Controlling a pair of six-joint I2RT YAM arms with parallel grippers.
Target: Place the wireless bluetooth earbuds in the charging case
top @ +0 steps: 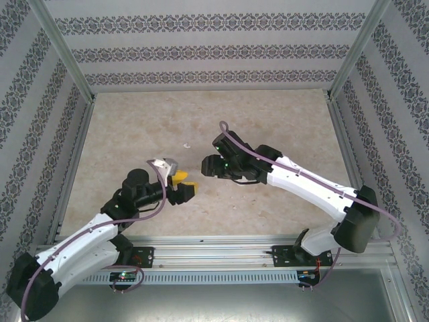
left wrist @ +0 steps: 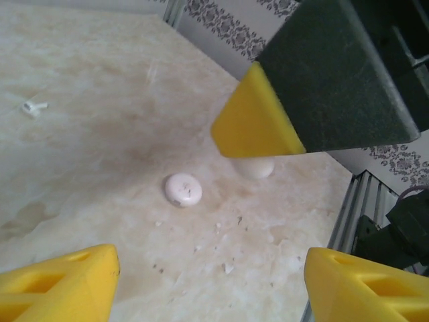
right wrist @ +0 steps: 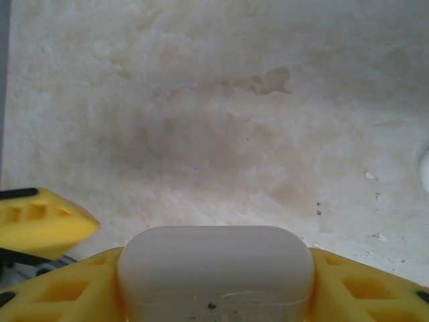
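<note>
Beige, marble-patterned table [top: 134, 127] enclosed on three sides by walls [top: 201, 40] papered in dark ornamental bands; both arms reach in from the near edge and meet near the middle of the surface.

Right gripper [top: 204, 166]: clenched on the case [right wrist: 216, 268]. In the right wrist view the white, round-cornered case lies crosswise between the two yellow fingers [right wrist: 362, 288], touching both, with its top edge facing outward over the table. In the left wrist view one dark finger with a yellow tip [left wrist: 258, 127] points downward, and a white rounded form, apparently the case [left wrist: 255, 168], shows just beyond that tip. The case is held clear of the table.

Left gripper [top: 184, 188]: released. Its yellow fingertips [left wrist: 60, 282] stand wide apart at the lower corners of its wrist view, with bare table between them. It is just beside the right gripper, tip facing tip, and one of its fingertips [right wrist: 40, 218] shows beside the case in the right wrist view.

Earbud [top: 186, 144]: a single tiny white piece lying loose on the table beyond both grippers, apart from the case [left wrist: 33, 106].

Disc [left wrist: 183, 190]: flat, round, white, lying on the table near the right gripper's fingertip.
</note>
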